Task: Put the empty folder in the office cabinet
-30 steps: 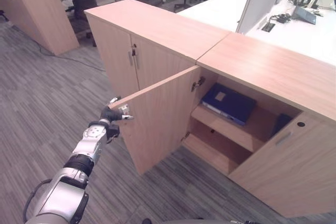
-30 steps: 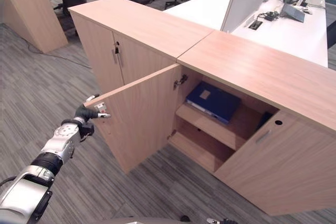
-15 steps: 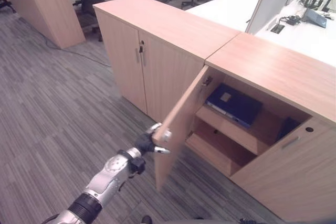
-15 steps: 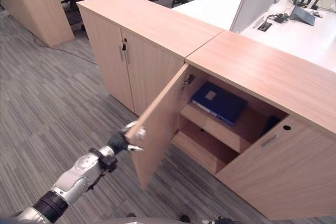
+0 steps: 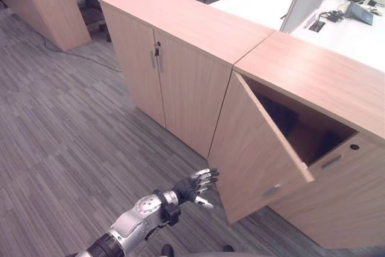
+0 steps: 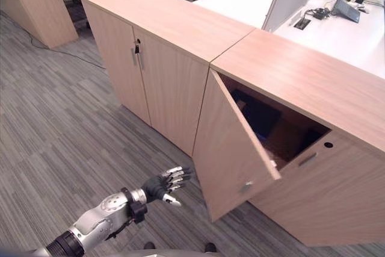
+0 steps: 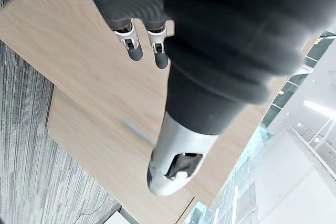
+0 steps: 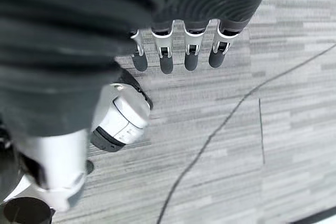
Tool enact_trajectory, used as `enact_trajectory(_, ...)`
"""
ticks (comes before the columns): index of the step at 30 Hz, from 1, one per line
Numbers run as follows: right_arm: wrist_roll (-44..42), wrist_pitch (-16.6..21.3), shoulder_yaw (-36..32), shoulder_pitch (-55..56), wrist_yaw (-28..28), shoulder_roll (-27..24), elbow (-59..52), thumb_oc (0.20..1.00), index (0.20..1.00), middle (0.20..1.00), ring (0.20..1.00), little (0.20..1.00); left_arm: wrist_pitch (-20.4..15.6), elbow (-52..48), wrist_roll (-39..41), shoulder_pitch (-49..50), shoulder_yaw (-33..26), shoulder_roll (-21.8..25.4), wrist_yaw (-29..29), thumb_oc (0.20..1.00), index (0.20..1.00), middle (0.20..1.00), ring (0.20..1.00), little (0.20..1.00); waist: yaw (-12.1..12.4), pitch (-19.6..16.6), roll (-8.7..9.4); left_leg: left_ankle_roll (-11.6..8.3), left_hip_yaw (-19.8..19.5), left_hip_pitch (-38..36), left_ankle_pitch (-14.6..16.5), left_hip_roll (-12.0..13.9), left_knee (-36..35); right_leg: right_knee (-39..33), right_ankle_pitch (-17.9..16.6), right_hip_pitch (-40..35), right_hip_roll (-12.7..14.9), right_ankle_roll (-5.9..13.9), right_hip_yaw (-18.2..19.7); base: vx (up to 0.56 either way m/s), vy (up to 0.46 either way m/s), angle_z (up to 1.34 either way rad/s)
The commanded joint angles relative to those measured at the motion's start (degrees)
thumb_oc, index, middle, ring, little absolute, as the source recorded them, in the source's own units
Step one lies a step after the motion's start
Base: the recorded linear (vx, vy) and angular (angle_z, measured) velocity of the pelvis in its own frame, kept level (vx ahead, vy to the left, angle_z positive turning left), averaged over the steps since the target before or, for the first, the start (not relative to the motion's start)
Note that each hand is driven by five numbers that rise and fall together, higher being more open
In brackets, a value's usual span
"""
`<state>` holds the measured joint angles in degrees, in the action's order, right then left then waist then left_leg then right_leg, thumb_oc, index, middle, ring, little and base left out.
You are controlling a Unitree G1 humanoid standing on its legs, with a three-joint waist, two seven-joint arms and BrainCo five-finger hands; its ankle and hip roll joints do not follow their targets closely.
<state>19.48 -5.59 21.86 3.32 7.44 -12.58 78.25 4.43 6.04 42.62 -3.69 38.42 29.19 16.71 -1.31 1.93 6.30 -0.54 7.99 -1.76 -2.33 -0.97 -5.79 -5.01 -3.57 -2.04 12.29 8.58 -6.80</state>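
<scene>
Left hand (image 5: 194, 187) hovers over the carpet just short of the cabinet door (image 5: 255, 148), fingers spread and straight, holding nothing and touching nothing. That door stands partly ajar, its lower edge swung out toward the hand. Behind it the cabinet (image 5: 313, 82) interior is dark; a strip of blue, likely the folder (image 6: 260, 129), shows on the shelf through the gap, mostly hidden. Right hand (image 8: 173, 51) hangs above the carpet floor (image 5: 66, 124), fingers extended and empty. A second cabinet (image 5: 174, 40), doors closed, adjoins on the left. White desks (image 5: 313, 10) lie behind.
</scene>
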Motion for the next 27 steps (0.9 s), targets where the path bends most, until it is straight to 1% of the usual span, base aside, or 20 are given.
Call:
enact_trajectory(1,-3.27,-1.06,0.25,-3.13,-1.43,-1.64,0.78,1.0,1.0,1.0,1.0,1.0,-2.38,-3.29,2.33,-0.12,-2.7,-2.84,-0.64,1.0,1.0,1.0,1.0,1.0,0.13,0.28,-1.81,2.88,-3.14,0.02,7.07,-2.11,0.79,1.98,-5.49,3.41,4.3,4.75,-4.12,-0.03,0.038,0.0)
enact_trajectory(4,-2.06,-1.2,1.01,-3.77,-2.37,-2.04,-0.17,1.0,1.0,1.0,1.0,1.0,-2.66,-3.03,1.64,0.92,-4.23,-2.68,-1.5,1.0,1.0,1.0,1.0,1.0,0.18,0.37,-1.82,3.01,-2.77,0.14,7.09,-2.41,0.79,1.88,-6.07,3.73,4.49,4.86,-3.77,-0.02,0.037,-0.02)
enact_trajectory(7,-0.21,-1.61,1.21,-4.3,-3.0,-2.48,-0.25,1.0,1.0,1.0,1.0,1.0,-3.42,-3.1,-0.82,2.29,-6.75,-2.3,-2.7,1.0,1.0,1.0,1.0,1.0,0.36,0.52,-1.75,3.13,-2.61,0.29,7.13,-2.77,0.79,1.94,-6.62,3.91,4.68,5.07,-3.67,-0.01,0.024,-0.02)
enact_trajectory(11,0.08,-1.9,0.66,-4.38,-3.45,-2.77,-0.35,1.0,1.0,1.0,1.0,1.0,-4.04,-1.94,-5.23,4.38,-10.81,-1.8,-4.04,1.0,1.0,1.0,1.0,1.0,0.67,0.76,-1.59,3.32,-2.54,0.56,7.03,-3.05,0.79,1.9,-7.46,4.3,4.99,5.21,-3.94,0.0,0.006,-0.01)
enact_trajectory(12,-0.59,-2.04,0.1,-4.6,-3.61,-2.83,-0.45,1.0,1.0,1.0,1.0,1.0,-4.21,-0.55,-6.71,5.67,-12.73,-1.75,-4.91,1.0,1.0,1.0,1.0,1.0,0.86,0.88,-1.47,3.36,-2.42,0.68,6.98,-3.12,0.79,1.77,-7.68,4.43,5.01,5.22,-3.99,0.0,0.0,0.0)
enact_trajectory(18,-1.53,-2.55,-1.01,-4.98,-3.93,-2.74,-0.49,1.0,1.0,1.0,1.0,1.0,-3.41,4.64,-6.0,10.89,-18.49,-3.76,-7.32,1.0,1.0,1.0,1.0,1.0,1.05,1.26,-1.3,3.59,-1.99,1.52,6.83,-3.37,0.79,1.59,-8.68,5.44,5.13,5.35,-4.24,-0.01,0.014,-0.03)
enact_trajectory(22,-2.8,-2.91,-1.99,-5.33,-4.38,-3.07,-0.89,1.0,1.0,1.0,1.0,1.0,-3.5,10.56,-7.37,11.55,-20.12,-5.08,-8.73,1.0,1.0,1.0,1.0,1.0,1.11,2.01,-1.5,3.66,-1.86,2.42,6.57,-3.43,0.79,2.42,-9.33,6.49,5.43,5.52,-5.49,0.0,0.005,-0.01)
enact_trajectory(23,-2.8,-2.92,-1.99,-5.34,-4.37,-3.08,-0.89,1.0,1.0,1.0,1.0,1.0,-3.54,10.62,-7.39,11.51,-20.11,-5.11,-8.72,1.0,1.0,1.0,1.0,1.0,1.09,1.99,-1.52,3.66,-1.88,2.46,6.56,-3.44,0.79,2.44,-9.33,6.53,5.44,5.52,-5.5,-0.08,-0.012,-0.01)
enact_trajectory(24,-3.89,-3.01,-2.68,-5.89,-4.65,-3.28,-1.31,1.0,1.0,1.0,1.0,1.0,-3.58,14.21,-8.57,11.17,-21.03,-5.5,-9.98,1.0,1.0,1.0,1.0,1.0,1.55,3.04,-1.89,3.56,-1.36,3.18,6.14,-2.94,0.79,3.94,-10.06,7.91,6.07,5.87,-7.7,-0.06,-0.013,-0.05)
enact_trajectory(25,-3.9,-3.02,-2.71,-5.9,-4.65,-3.32,-1.31,1.0,1.0,1.0,1.0,1.0,-3.63,14.28,-8.58,11.11,-20.99,-5.56,-9.96,1.0,1.0,1.0,1.0,1.0,1.58,3.23,-2.02,3.53,-1.39,2.93,6.29,-2.83,0.79,4.01,-9.94,7.69,5.96,5.86,-7.74,-0.09,-0.031,-0.15)
enact_trajectory(26,-4.14,-3.19,-2.8,-6.17,-4.67,-3.48,-1.29,1.0,1.0,1.0,1.0,1.0,-3.51,16.94,-9.93,10.52,-21.3,-5.95,-10.36,1.0,1.0,1.0,1.0,1.0,2.16,3.33,-2.39,3.37,-0.65,3.19,6.21,-2.32,0.79,4.2,-10.08,7.57,6.55,5.93,-10.57,0.01,-0.027,-0.24)
enact_trajectory(27,-4.18,-3.15,-2.72,-6.4,-4.94,-3.69,-1.51,1.0,1.0,1.0,1.0,1.0,-3.49,18.42,-10.76,10.5,-21.4,-6.01,-10.68,1.0,1.0,1.0,1.0,1.0,2.77,2.89,-2.88,2.96,-0.25,3.09,7.1,-1.62,0.79,4.09,-9.63,6.75,6.95,6.14,-13.01,0.02,-0.035,-0.4)
